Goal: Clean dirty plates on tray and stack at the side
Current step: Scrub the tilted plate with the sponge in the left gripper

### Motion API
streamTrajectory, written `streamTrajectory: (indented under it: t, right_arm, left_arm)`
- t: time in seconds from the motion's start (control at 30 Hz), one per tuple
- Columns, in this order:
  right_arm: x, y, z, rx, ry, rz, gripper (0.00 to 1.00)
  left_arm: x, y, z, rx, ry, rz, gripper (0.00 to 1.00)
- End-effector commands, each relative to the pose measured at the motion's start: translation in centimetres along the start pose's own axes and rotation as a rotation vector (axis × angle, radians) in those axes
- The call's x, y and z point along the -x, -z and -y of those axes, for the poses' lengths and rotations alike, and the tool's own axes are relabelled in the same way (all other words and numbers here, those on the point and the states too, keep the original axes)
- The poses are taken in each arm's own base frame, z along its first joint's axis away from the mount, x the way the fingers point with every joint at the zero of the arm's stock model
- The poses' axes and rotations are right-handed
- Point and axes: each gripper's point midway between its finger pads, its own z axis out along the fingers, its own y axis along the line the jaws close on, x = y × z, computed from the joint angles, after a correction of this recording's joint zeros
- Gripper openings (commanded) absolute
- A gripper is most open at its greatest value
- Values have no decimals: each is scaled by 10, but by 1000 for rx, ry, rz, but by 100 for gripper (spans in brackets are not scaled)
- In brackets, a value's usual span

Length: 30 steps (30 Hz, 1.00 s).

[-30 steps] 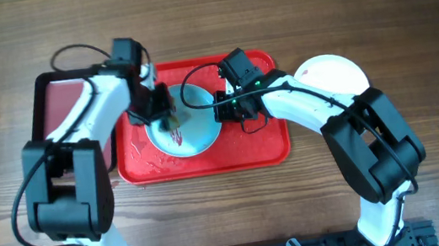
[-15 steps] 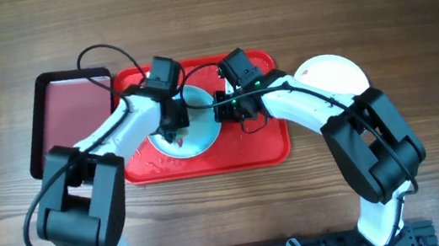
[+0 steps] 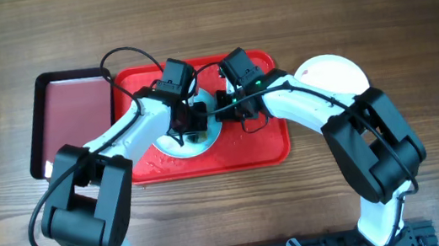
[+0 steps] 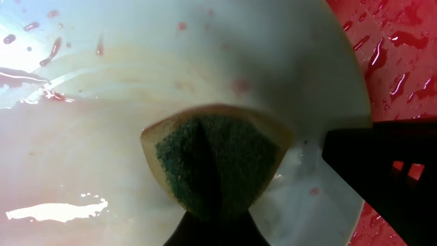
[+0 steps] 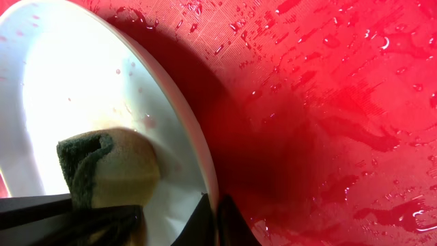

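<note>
Left gripper (image 3: 192, 120), pinching a sponge (image 4: 216, 164), is scrubbing the tray's (image 3: 269, 146) aqua plate (image 5: 68, 82) — right gripper (image 5: 210, 215) clamping its rim; white plate (image 3: 333, 72) already beside tray.

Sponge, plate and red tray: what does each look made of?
The sponge looks like soft tan foam with a coarse, fibrous dark-green scouring face. The plate is smooth, pale and glossy under wet streaks: glazed ceramic or hard plastic, I cannot tell which. The red tray is likely plastic, finely textured, with droplets beading on it.
</note>
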Motion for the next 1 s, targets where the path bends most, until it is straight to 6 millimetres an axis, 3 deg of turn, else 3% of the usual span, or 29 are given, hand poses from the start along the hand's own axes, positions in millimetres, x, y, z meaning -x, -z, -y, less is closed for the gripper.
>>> streamTrajectory:
  t: [0.0,0.07,0.13,0.2,0.27,0.33,0.4,0.47,0.6,0.73,0.9,0.97]
  right_arm:
    - [-3,-7,8,-24,6,-11,4]
    - [-3,-7,8,-24,7,-11,4]
    - [-3,-7,8,-24,6,-11,4]
    - [-3,-7,8,-24,6,-11,4]
    - [-3,-7,8,-24,7,-11,4]
    - [-3,-7,8,-24,7,-10,4]
    - [-4,-7,7,-17,7,-15,4]
    - [-3,-5,4,17,-3,-26,4]
    - [0,-4,3,77,-19,-34,4]
    - [1,-4,2,83,-19,-33,4]
    - [1,-4,2,83,-18,-33,4]
    - [1,-4,2,83,-18,-33,4]
  left_arm:
    - [-11,-20,-45,207,126,-4,4]
    - [16,-10,-81,335,246,135,4]
    - [31,-1,-105,405,345,223,4]
    - [28,2,-118,430,398,220,4]
    - [10,1,-119,432,401,140,4]
    - [-22,-5,-104,356,352,-31,4]
    - [-45,-10,-69,145,174,-187,4]
    - [-56,-9,-48,12,48,-253,4]
    - [-64,-12,-13,-193,58,-271,4]
    - [-83,-37,-19,-152,236,-249,4]
    - [-96,-36,6,-220,82,-287,4]
    - [-94,-40,-17,-75,122,-260,4]
